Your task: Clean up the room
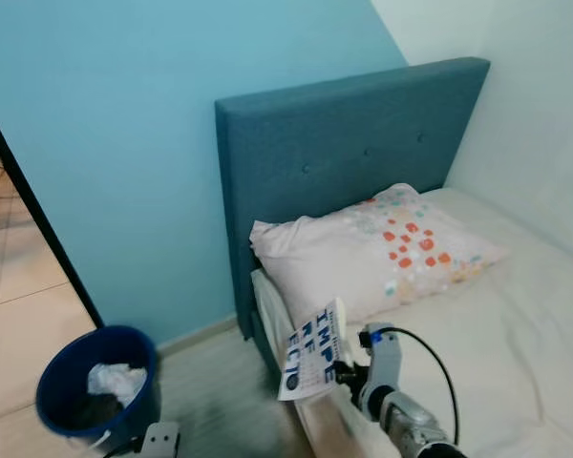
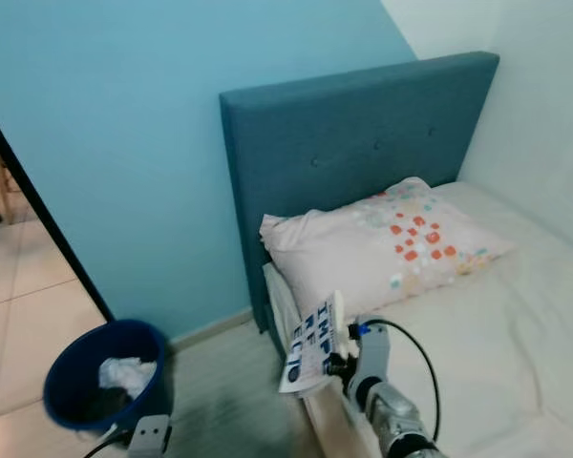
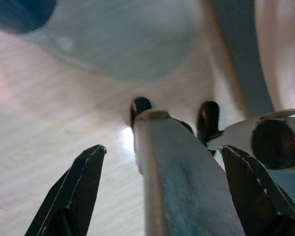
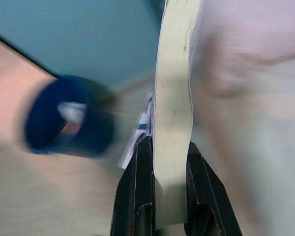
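Crumpled paper (image 1: 116,381), seemingly, sits in blue bin (image 1: 62,367); right claw (image 4: 162,169) pinches booklet (image 1: 313,351).

silver right arm (image 1: 411,420), black looped cable (image 1: 437,361); black tapered fingers (image 3: 73,196).

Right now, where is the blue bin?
The bin stands on the floor at the robot's lower left in the eye views, against the blue wall and left of the bed, with crumpled paper inside.
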`<state>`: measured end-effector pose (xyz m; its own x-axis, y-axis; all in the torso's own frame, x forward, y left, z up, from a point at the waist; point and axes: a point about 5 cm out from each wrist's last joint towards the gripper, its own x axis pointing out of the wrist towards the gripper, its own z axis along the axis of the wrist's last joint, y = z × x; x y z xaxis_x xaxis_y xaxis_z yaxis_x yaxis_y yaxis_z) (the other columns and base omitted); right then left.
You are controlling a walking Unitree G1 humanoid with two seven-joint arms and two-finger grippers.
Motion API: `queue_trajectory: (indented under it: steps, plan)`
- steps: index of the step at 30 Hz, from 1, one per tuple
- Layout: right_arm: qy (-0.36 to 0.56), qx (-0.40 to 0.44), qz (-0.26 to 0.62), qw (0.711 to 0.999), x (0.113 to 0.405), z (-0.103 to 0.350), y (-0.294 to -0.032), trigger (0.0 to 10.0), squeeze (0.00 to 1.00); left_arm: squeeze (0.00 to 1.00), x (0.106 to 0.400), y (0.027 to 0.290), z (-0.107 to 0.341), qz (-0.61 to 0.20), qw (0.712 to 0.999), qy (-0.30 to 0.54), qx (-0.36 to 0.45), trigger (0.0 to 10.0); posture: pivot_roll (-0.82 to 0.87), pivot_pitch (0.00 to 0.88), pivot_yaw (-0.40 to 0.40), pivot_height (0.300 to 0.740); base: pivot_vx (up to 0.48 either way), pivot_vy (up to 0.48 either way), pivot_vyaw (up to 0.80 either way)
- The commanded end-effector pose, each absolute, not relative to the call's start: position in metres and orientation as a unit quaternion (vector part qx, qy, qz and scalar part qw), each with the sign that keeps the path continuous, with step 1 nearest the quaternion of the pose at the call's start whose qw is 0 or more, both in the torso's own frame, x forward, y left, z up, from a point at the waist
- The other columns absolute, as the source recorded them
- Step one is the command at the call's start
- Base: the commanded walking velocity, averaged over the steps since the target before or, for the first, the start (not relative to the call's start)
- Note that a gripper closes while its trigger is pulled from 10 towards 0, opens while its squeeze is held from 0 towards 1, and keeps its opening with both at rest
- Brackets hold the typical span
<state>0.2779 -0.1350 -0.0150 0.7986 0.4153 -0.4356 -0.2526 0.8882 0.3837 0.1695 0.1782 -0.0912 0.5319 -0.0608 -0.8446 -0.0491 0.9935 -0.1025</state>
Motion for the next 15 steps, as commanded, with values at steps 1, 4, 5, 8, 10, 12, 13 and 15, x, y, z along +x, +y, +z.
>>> queue_trajectory:
  steps: [1, 4, 5, 8, 10, 12, 13, 15]
  plan:
    - [0.242, 0.195, 0.214, 0.926, 0.282, -0.008, -0.129, 10.0, 0.0, 0.0, 0.163, 0.177, -0.094, -0.006, 0.865, 0.499, -0.046, 10.0, -0.04, 0.046, -0.01, 0.74, 0.0, 0.0, 0.0]
    - [0.216, 0.259, 0.234, 0.912, 0.287, 0.0, -0.126, 10.0, 0.0, 0.0, 0.163, 0.177, -0.094, -0.012, 0.866, 0.498, -0.05, 10.0, -0.04, 0.041, -0.009, 0.74, 0.0, 0.0, 0.0]
    - [0.216, 0.259, 0.234, 0.912, 0.287, 0.0, -0.126, 10.0, 0.0, 0.0, 0.163, 0.177, -0.094, -0.012, 0.866, 0.498, -0.05, 10.0, -0.04, 0.041, -0.009, 0.74, 0.0, 0.0, 0.0]
    - [0.201, 0.287, 0.231, 0.908, 0.291, 0.005, -0.129, 10.0, 0.0, 0.0, 0.163, 0.177, -0.094, -0.019, 0.866, 0.497, -0.052, 10.0, -0.05, 0.04, -0.01, 0.74, 0.0, 0.0, 0.0]
    - [0.195, 0.285, 0.232, 0.909, 0.293, 0.008, -0.13, 10.0, 0.0, 0.0, 0.164, 0.176, -0.094, -0.027, 0.865, 0.498, -0.051, 10.0, -0.05, 0.037, -0.008, 0.74, 0.0, -0.427, 0.0]
    - [0.186, 0.27, 0.243, 0.913, 0.294, 0.01, -0.129, 10.0, 0.0, 0.0, 0.164, 0.176, -0.094, -0.028, 0.865, 0.499, -0.048, 10.0, -0.05, 0.036, -0.008, 0.74, 0.0, -0.45, 0.0]
    - [0.182, 0.257, 0.252, 0.915, 0.294, 0.011, -0.128, 10.0, 0.0, 0.0, 0.164, 0.176, -0.094, -0.023, 0.865, 0.499, -0.048, 10.0, -0.05, 0.035, -0.008, 0.74, 0.0, -0.45, 0.78]
    - [0.18, 0.25, 0.26, 0.915, 0.294, 0.011, -0.128, 10.0, 0.0, 0.0, 0.164, 0.176, -0.094, -0.02, 0.865, 0.498, -0.049, 10.0, -0.05, 0.035, -0.008, 0.74, 0.0, -0.45, 0.78]
